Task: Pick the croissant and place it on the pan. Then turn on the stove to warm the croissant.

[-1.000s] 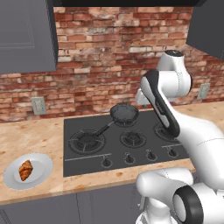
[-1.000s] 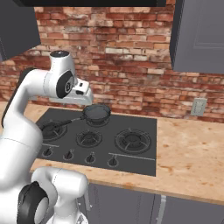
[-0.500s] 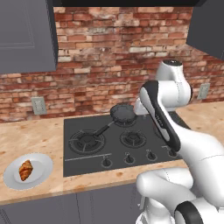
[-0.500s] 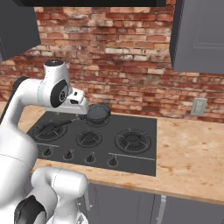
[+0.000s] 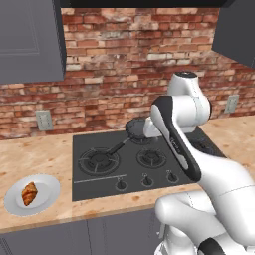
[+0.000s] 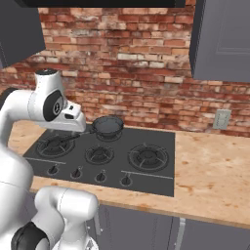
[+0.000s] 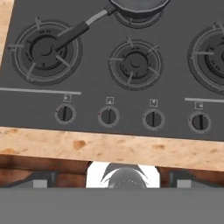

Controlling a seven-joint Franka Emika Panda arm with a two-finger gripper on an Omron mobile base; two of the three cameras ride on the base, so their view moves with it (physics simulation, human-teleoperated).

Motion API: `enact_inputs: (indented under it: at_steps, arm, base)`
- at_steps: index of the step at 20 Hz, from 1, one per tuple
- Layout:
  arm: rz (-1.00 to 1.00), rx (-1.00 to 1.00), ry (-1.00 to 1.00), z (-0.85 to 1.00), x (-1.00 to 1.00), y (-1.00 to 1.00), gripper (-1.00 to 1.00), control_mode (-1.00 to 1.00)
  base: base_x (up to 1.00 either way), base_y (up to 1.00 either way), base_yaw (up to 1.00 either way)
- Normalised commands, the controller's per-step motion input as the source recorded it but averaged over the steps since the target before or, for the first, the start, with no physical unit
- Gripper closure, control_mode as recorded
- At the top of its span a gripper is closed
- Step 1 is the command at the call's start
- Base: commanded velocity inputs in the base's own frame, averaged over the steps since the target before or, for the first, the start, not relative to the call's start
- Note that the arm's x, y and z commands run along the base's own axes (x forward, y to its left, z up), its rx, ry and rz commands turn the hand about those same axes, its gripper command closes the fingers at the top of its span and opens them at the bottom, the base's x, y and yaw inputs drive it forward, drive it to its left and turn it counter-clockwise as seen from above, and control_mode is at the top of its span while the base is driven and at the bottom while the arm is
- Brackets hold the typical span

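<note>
The stove is taken as the landmark here: a flat black cooktop set into a pale wooden counter, with a red brick wall behind it. The pan is seen on a burner at the back of the stove, and its long thin handle is pointed out over the big burner on the stove's left side. In the hand view the pan is cut by the top edge, and its handle is laid across the ringed burner at the left. A row of four small knobs is seen along the stove's front edge, just behind the strip of wooden counter. The croissant is found on a round pale plate, which is set on the counter well to the left of the stove, near the front edge. The croissant is not touched by anything but the plate. The white arm is bent over the stove, with the hand held above the middle of it and looking down on the knobs. The gripper is shown by two dark tips set wide apart at the bottom of the hand view, and nothing is held between them.
</note>
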Motion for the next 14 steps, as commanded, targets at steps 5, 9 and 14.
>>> enact_inputs:
  at_steps: [5, 9, 14]
  arm:
    - [0.0, 0.0, 0.05, 0.0, -0.12, 0.66, -1.0, -1.0]
    - [0.0, 0.01, 0.02, 0.0, -0.19, 0.79, -1.0, -1.0]
    - [0.0, 0.01, 0.01, -0.05, -0.22, 0.74, -1.0, -1.0]
  base:
    - [0.0, 0.0, 0.0]
    - [0.0, 0.0, 0.0]
    - [0.0, 0.0, 0.0]
